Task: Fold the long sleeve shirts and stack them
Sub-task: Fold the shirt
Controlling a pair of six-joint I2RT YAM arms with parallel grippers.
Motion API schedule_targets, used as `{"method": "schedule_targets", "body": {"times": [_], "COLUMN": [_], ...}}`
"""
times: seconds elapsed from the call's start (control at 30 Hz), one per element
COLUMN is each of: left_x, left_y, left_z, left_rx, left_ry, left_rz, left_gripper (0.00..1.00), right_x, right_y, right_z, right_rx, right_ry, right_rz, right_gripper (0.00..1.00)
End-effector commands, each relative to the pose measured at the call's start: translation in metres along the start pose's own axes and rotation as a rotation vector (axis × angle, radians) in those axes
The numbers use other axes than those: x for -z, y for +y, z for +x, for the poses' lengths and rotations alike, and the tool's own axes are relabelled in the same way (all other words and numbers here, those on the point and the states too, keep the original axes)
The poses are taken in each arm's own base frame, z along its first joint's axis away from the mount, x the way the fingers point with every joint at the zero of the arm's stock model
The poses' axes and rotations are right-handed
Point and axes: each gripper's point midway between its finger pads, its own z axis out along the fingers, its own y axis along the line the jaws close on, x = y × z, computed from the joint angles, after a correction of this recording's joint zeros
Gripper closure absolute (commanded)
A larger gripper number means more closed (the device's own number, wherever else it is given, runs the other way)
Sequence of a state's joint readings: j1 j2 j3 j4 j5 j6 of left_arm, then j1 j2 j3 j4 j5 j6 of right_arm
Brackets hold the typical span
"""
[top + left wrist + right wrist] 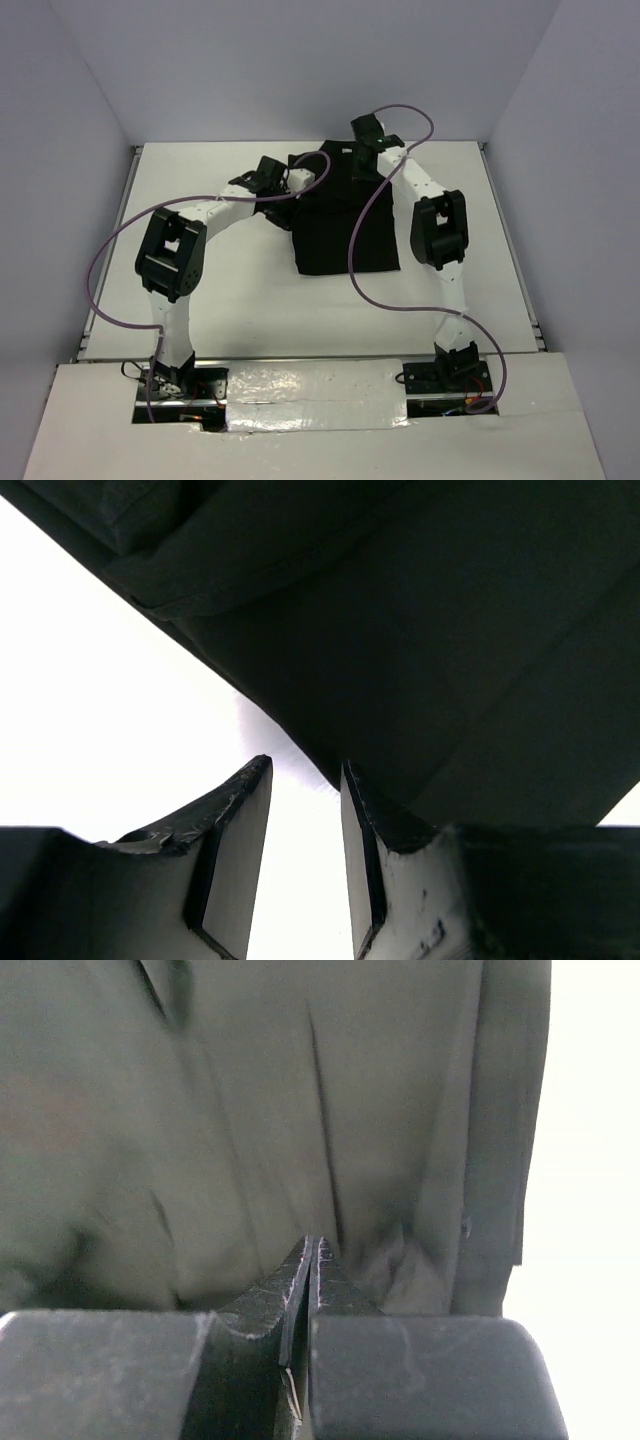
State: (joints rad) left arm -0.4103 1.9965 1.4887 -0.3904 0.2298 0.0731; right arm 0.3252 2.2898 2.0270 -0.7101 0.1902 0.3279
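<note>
Left gripper [305, 772]: jaws part-open with a clear gap. Bare white table [90, 700] shows between the fingers, so nothing is held. The long sleeve shirt [430, 650] lies directly ahead of the fingertips, toward the right-finger side. Its nearest edge runs diagonally, from far ahead on the left-finger side down to just off the right fingertip. Contact there cannot be confirmed.

Right gripper [312, 1252]: jaws fully closed, fingertips together, pointed onto the cloth, which fills the view ahead. A small pucker sits just beyond the tips on the right-finger side. Whether a ply is pinched cannot be determined.

From above, the shirt is a compact dark block whose long axis runs away from the arm bases. Both grippers stand at the shirt. One is at the middle of the left edge, and the other is over the cloth, well inside the far edge.

Judgement: the coming grasp depends on the open jaws advancing forward and toward the right finger to straddle that edge. The right arm is over fabric, so only the left has ground to close.
</note>
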Motion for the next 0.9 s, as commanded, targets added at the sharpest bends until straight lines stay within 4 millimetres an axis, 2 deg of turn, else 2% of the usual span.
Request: {"method": "schedule_targets", "body": {"times": [0.0,0.03,0.07,0.1,0.13,0.2,0.23,0.27,0.3,0.33,0.37,0.4,0.43,0.47,0.5,0.53,0.57,0.63,0.67,0.8,0.87], "left_x": [0.007,0.008,0.009,0.011,0.013,0.017,0.019,0.020,0.021,0.021,0.021,0.023,0.016,0.013,0.014,0.006,0.004,0.000,-0.002,-0.002,-0.003], "left_y": [0.007,0.008,0.008,0.008,0.007,0.005,0.002,-0.005,-0.005,-0.006,-0.007,-0.012,-0.012,-0.014,-0.012,-0.009,-0.002,0.002,0.003,0.002,0.002], "left_z": [-0.014,-0.014,-0.016,-0.018,-0.020,-0.027,-0.029,-0.031,-0.035,-0.036,-0.038,-0.042,-0.039,-0.040,-0.049,-0.042,-0.043,-0.044,-0.040,-0.038,-0.038], "left_rx": [-0.005,-0.012,-0.015,-0.019,-0.035,-0.078,-0.098,-0.124,-0.168,-0.183,-0.208,-0.234,-0.274,-0.283,-0.279,-0.222,-0.187,-0.120,-0.103,-0.064,-0.054], "left_ry": [-0.035,-0.036,-0.039,-0.044,-0.048,-0.060,-0.064,-0.072,-0.080,-0.082,-0.087,-0.087,-0.067,-0.054,-0.062,-0.031,-0.032,-0.043,-0.037,-0.058,-0.058], "left_rz": [-0.018,-0.020,-0.021,-0.021,-0.018,0.003,0.020,0.062,0.076,0.085,0.091,0.118,0.134,0.137,0.128,0.128,0.115,0.110,0.109,0.100,0.098], "left_gripper": [0.54,0.53,0.53,0.53,0.53,0.53,0.53,0.53,0.53,0.53,0.53,0.54,0.54,0.54,0.54,0.55,0.55,0.55,0.55,0.55,0.55], "right_x": [0.010,0.002,0.008,0.005,-0.003,0.002,0.010,0.005,0.038,0.048,0.040,0.052,0.067,0.071,0.077,0.093,0.083,0.090,0.085,0.060,0.054], "right_y": [-0.012,-0.012,-0.012,-0.020,-0.025,-0.035,-0.035,-0.035,-0.033,-0.030,-0.023,-0.021,-0.022,-0.020,-0.018,-0.014,-0.007,0.009,0.019,0.037,0.041], "right_z": [-0.060,-0.064,-0.082,-0.089,-0.090,-0.101,-0.105,-0.096,-0.112,-0.109,-0.084,-0.079,-0.061,-0.048,-0.035,-0.028,0.005,0.030,0.052,0.086,0.083], "right_rx": [-0.045,-0.055,-0.078,-0.098,-0.111,-0.169,-0.180,-0.154,-0.133,-0.097,-0.053,-0.010,0.001,-0.001,-0.033,-0.046,-0.052,-0.083,-0.072,-0.096,-0.120], "right_ry": [-0.142,-0.146,-0.189,-0.199,-0.195,-0.183,-0.184,-0.165,-0.223,-0.235,-0.190,-0.194,-0.167,-0.139,-0.113,-0.115,-0.053,-0.008,0.035,0.133,0.133], "right_rz": [0.039,0.038,0.026,0.033,0.033,-0.029,-0.071,-0.104,-0.156,-0.187,-0.242,-0.264,-0.281,-0.296,-0.307,-0.329,-0.343,-0.389,-0.399,-0.384,-0.388], "right_gripper": [1.00,1.00,1.00,1.00,1.00,1.00,1.00,1.00,1.00,0.96,0.95,0.95,0.95,0.96,0.98,0.99,1.00,1.00,1.00,1.00,1.00]}}
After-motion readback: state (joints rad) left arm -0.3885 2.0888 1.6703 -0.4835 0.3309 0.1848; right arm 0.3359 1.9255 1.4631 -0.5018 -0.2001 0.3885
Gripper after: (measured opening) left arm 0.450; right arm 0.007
